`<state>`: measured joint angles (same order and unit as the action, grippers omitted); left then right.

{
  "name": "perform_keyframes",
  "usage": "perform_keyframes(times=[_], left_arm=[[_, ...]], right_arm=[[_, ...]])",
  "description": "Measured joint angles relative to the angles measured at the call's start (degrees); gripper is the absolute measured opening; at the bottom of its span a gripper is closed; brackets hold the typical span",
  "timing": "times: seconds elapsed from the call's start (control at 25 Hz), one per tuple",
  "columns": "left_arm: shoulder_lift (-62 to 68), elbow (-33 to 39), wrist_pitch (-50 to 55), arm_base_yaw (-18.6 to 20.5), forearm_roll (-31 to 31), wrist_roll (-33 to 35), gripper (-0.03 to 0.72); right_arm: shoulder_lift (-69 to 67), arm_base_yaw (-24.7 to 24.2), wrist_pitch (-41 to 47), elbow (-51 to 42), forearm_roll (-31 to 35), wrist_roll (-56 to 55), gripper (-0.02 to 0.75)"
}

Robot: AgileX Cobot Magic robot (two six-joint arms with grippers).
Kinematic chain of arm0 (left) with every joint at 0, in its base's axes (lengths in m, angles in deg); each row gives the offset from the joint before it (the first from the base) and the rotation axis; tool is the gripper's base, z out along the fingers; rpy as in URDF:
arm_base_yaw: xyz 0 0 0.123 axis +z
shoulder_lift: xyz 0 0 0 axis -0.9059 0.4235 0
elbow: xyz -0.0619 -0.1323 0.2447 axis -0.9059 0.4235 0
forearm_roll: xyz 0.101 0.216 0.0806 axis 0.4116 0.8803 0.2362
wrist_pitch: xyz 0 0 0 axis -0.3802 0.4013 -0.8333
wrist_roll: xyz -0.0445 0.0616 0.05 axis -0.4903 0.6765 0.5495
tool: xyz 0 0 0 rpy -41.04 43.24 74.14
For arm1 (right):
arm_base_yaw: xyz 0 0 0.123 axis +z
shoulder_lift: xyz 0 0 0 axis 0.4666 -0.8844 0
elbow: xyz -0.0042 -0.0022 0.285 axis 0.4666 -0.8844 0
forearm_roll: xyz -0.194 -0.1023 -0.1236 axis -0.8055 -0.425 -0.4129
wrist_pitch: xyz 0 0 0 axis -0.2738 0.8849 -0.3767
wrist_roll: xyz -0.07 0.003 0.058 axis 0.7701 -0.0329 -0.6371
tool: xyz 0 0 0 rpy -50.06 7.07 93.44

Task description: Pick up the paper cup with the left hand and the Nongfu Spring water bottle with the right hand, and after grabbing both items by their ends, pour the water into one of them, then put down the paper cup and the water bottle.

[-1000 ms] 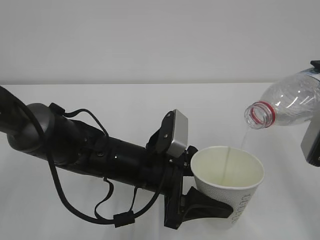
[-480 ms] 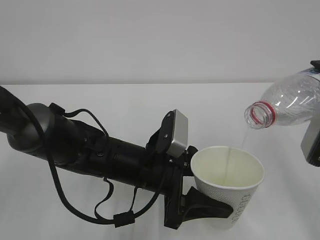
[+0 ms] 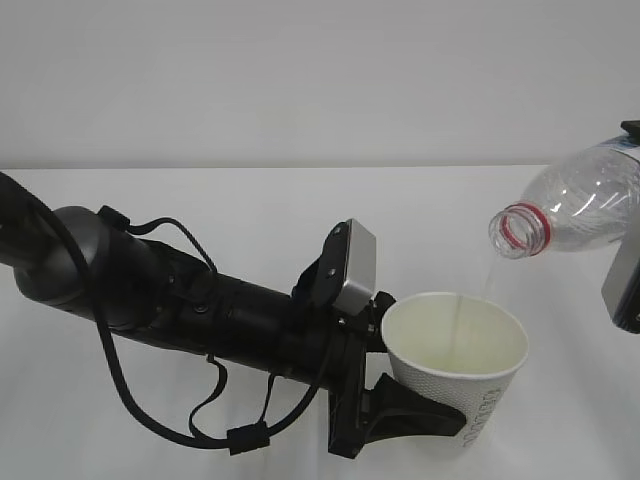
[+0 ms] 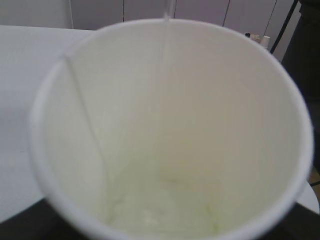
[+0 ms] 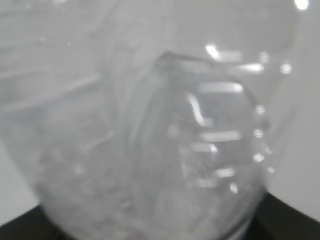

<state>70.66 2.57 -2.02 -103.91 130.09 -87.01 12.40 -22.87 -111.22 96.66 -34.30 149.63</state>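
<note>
Your left gripper clamps the paper cup; your right gripper, mostly out of view, apparently clamps the tilted Nongfu Spring water bottle, water streaming in.

matt paper cup, glossy clear plastic bottle

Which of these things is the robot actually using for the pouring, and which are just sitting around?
In use:
paper cup, held by the left gripper
water bottle, tilted over the cup by the right arm
thin stream of water falling into the cup

Just there:
white table
Nothing else lies on it in these views.
</note>
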Motion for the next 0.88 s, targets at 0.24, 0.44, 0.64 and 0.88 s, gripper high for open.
perform_keyframes(times=[0.24, 0.44, 0.64, 0.88], left_arm=[[0.0, 0.0, 0.1, 0.0, 0.0, 0.0, 0.528], [0.0, 0.0, 0.1, 0.0, 0.0, 0.0, 0.528], [0.0, 0.0, 0.1, 0.0, 0.0, 0.0, 0.528], [0.0, 0.0, 0.1, 0.0, 0.0, 0.0, 0.528]], right_arm=[[0.0, 0.0, -0.1, 0.0, 0.0, 0.5, 0.449], [0.0, 0.0, -0.1, 0.1, 0.0, 0.6, 0.449], [0.0, 0.0, -0.1, 0.6, 0.0, 0.7, 0.449], [0.0, 0.0, -0.1, 0.6, 0.0, 0.7, 0.449]])
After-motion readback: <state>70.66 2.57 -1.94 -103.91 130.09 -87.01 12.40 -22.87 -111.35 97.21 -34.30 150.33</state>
